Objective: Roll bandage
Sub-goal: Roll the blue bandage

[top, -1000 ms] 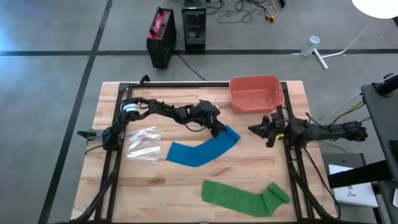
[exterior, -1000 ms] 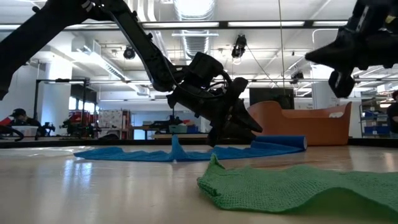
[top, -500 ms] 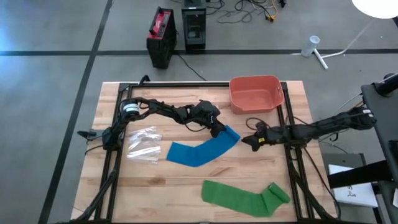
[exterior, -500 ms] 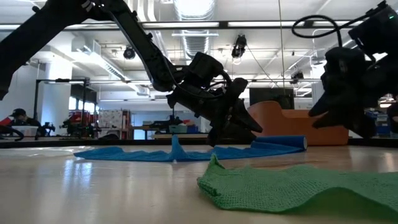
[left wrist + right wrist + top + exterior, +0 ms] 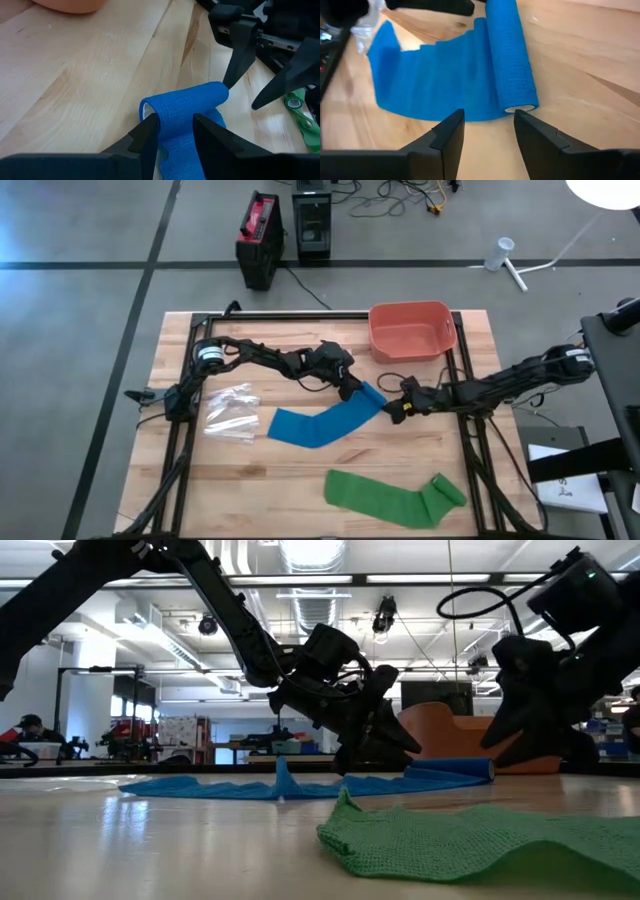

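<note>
Fingers of our left gripper (image 5: 172,135) are part open beside the blue bandage (image 5: 325,422) at its rolled end. Our right gripper (image 5: 485,130) sits just beside that end, fingers apart.

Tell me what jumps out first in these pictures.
The blue bandage lies mid-table, its rolled end next to the part-open left gripper. The right gripper, open, points at the roll's other end, just short of it. A green bandage lies loose near the front edge, with a salmon bin at the back and a clear plastic bag to the left.
</note>
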You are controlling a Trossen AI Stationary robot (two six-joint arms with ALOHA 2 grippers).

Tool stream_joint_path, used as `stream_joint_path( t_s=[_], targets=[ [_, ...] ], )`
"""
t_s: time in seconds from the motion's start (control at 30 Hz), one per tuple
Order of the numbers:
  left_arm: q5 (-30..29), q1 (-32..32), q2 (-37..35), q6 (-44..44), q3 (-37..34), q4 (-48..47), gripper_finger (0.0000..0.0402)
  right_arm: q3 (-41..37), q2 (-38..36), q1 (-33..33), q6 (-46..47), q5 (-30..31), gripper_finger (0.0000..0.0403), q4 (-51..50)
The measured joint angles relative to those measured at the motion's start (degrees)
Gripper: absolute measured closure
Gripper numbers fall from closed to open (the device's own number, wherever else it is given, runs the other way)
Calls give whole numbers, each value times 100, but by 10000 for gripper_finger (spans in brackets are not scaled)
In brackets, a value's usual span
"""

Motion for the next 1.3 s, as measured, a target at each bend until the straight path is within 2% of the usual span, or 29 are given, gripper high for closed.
stream_joint_path(
  t_s=[0.23, 0.47, 1.3],
  targets=[
    [0, -10, -4, 0, 0, 0, 287, 274, 679, -2, -1, 14, 235, 13],
    [-81, -11, -7, 70, 0, -26, 287, 567, 982, 2, -418, 360, 243, -8],
    [76, -79, -190, 139, -11, -601, 287, 605, 452, 0, -1024, 990, 290, 43]
  ],
)
